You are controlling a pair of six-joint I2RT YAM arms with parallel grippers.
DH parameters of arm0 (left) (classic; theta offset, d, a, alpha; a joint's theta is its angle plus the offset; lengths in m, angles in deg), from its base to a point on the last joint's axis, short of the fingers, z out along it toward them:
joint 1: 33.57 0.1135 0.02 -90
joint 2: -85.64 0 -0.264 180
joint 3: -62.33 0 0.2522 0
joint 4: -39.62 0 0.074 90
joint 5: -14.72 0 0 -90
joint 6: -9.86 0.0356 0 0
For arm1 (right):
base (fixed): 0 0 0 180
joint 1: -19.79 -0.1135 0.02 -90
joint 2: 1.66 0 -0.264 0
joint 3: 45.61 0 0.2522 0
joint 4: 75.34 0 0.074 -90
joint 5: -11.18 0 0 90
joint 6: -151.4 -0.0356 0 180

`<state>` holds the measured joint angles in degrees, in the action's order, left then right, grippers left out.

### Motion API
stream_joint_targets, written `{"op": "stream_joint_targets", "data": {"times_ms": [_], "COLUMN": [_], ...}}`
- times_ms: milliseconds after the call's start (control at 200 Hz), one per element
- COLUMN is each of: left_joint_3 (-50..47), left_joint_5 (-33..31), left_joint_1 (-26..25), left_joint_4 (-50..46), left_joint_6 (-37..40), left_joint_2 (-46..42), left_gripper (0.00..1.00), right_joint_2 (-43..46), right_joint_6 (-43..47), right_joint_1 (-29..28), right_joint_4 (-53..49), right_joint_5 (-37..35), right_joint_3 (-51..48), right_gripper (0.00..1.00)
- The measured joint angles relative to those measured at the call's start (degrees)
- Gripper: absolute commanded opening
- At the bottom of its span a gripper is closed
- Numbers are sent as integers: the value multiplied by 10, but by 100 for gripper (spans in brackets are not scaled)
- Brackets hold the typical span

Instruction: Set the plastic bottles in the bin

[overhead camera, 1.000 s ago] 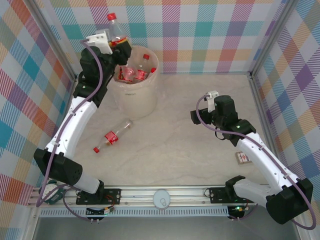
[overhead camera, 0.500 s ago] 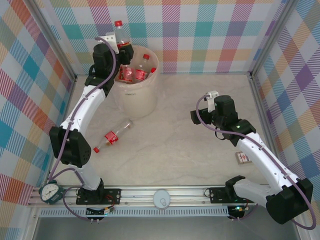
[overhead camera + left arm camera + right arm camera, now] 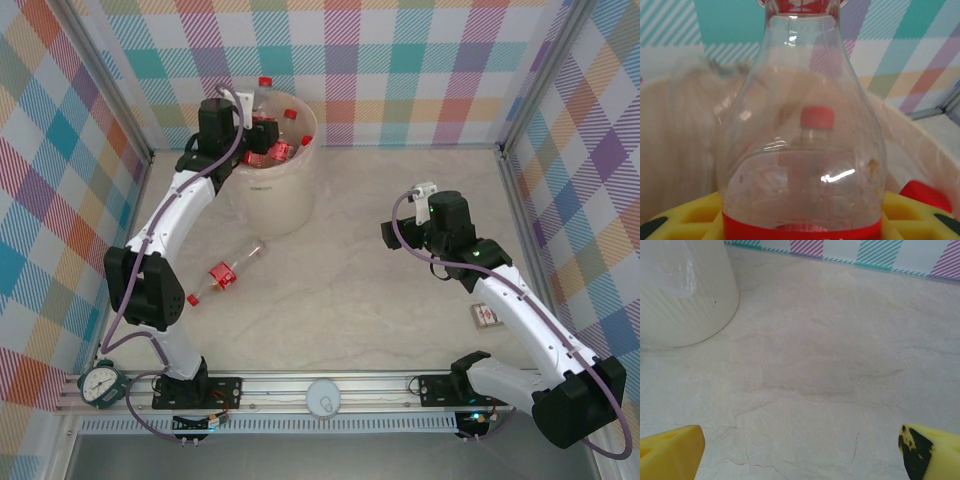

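Tabletop (image 3: 350, 300): one lying bottle (image 3: 225, 272) awaits you.
Bin (image 3: 268, 195): several bottles (image 3: 275, 148) inside.
Left gripper (image 3: 250, 125): clamped on held bottle (image 3: 802, 150) above it.
Right gripper (image 3: 800, 440): jaws apart.

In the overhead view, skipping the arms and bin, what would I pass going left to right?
Dial gauge, loose bottle on its side, white disc, flat red-and-white box.

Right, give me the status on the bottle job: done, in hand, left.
Done: several red-capped bottles lie inside the bin. In hand: the left gripper grips a clear bottle over the bin. Left: one red-labelled bottle lies on the table; the right gripper hangs open, empty.
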<state>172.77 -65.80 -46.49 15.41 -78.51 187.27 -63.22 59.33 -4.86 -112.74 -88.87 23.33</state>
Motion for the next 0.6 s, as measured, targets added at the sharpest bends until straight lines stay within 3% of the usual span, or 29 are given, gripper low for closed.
{"op": "stream_joint_targets", "data": {"times_ms": [145, 430, 600], "left_joint_3": [-14, -12, -5], "left_joint_5": [15, 51, 65], "left_joint_1": [0, 0, 0], "left_joint_4": [5, -9, -17], "left_joint_6": [10, 13, -13], "left_joint_2": [4, 5, 3], "left_gripper": [46, 89, 93], "right_joint_2": [0, -7, -7], "right_joint_6": [0, 0, 0], "right_joint_1": [0, 0, 0], "right_joint_4": [0, 0, 0], "right_joint_5": [0, 0, 1], "right_joint_3": [0, 0, 0], "right_gripper": [99, 99, 100]}}
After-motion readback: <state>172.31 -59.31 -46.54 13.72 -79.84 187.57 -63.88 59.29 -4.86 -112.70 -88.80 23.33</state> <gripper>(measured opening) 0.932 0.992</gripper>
